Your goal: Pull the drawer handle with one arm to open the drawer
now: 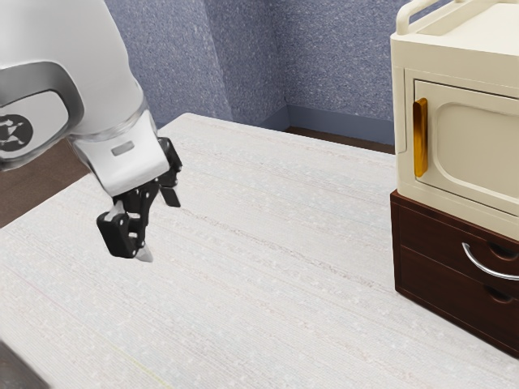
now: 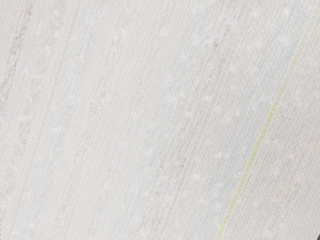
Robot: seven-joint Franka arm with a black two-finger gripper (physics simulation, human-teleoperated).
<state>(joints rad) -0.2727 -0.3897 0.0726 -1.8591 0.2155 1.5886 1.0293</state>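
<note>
"Where's the drawer we want?"

"At the exterior view's right: the dark brown, wood-look drawer front [image 1: 430, 237], in the low cabinet beneath the cream box-shaped cupboard [image 1: 453, 61]. The curved, shiny silver handle [image 1: 484, 270] bows out across it."

"And the black two-finger gripper [image 1: 159, 229]?"

"Released, its fingers apart with nothing between them, over the pale, streaked tabletop [image 1: 268, 267], well apart from the handle."

"Where would you take hold?"

"Mid-bow, I'd say, one finger above the bar and one below, so the pull runs straight out. Near an end, the drawer might skew and bind."

"Will the handle give?"

"I doubt it. It looks like stiff metal, hard to bend but probably slick, so thin that the pads could slide along the curve. I'd close firmly."

"Heavy?"

"The drawer could be moderately heavy; I can't see what's inside. I'd expect some drag at first, then a smoother slide. A slow, level pull should suit it, clear of the upright amber handle [image 1: 420, 138] on the cupboard door."
</note>
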